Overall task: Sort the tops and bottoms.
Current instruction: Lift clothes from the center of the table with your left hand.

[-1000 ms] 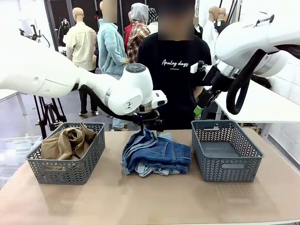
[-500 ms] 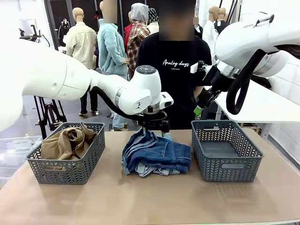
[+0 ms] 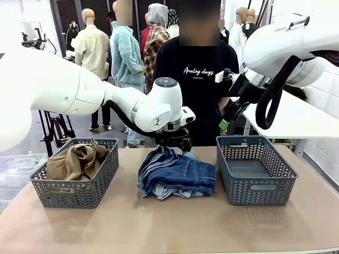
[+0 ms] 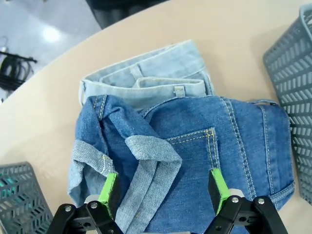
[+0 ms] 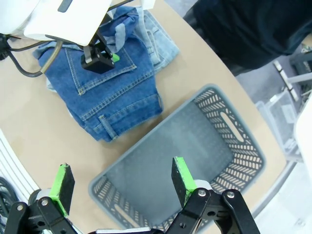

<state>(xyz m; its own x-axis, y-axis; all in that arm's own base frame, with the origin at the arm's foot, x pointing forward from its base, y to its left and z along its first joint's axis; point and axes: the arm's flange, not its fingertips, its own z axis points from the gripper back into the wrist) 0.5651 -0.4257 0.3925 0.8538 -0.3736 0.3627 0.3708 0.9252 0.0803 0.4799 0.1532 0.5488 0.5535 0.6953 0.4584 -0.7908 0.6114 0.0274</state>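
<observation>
1. The left basket has the tan shirt heaped in it. The right basket just shows its grey floor.
2. The denim sits on the table between the baskets, with the darker jeans on top of the pale pair.
3. The left gripper is spread wide right over the darker jeans and grips nothing. The right gripper is wide too, hanging above the right basket.
4. A teal patch shows through the lattice at the left wrist view's corner, but it's too cut off to identify.

Glossy white arms, black cables, black pincers with green pads.
</observation>
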